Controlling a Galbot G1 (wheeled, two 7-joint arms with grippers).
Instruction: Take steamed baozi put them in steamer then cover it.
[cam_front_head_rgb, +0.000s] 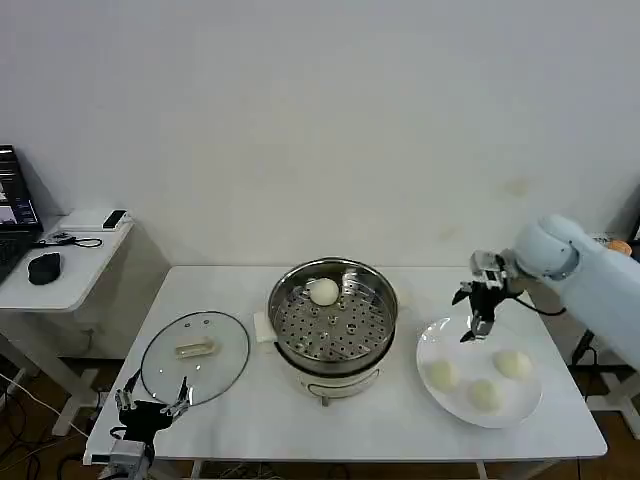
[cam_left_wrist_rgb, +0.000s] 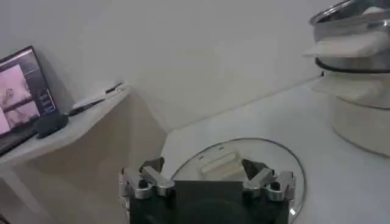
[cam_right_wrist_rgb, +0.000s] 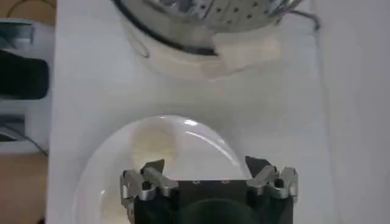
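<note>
The steamer (cam_front_head_rgb: 340, 362) stands mid-table with one baozi (cam_front_head_rgb: 323, 291) on its perforated tray, toward the back. Three more baozi (cam_front_head_rgb: 442, 374) (cam_front_head_rgb: 513, 363) (cam_front_head_rgb: 485, 394) lie on a white plate (cam_front_head_rgb: 455, 405) to the right. My right gripper (cam_front_head_rgb: 478, 325) hangs open well above the plate's far left part, empty. In the right wrist view that gripper (cam_right_wrist_rgb: 204, 167) is over the plate (cam_right_wrist_rgb: 183, 140), and the steamer (cam_right_wrist_rgb: 207, 36) lies beyond it. My left gripper (cam_front_head_rgb: 153, 405) waits open at the front left, beside the glass lid (cam_front_head_rgb: 195, 355). From the left wrist, the open gripper (cam_left_wrist_rgb: 204, 169) faces the lid (cam_left_wrist_rgb: 268, 152) and the steamer (cam_left_wrist_rgb: 359, 73).
A cream pad (cam_front_head_rgb: 263, 327) sticks out at the steamer's left side. A low side table (cam_front_head_rgb: 60, 285) with a laptop, a mouse and a remote stands left of the white table (cam_front_head_rgb: 250, 425). A wall closes off the back.
</note>
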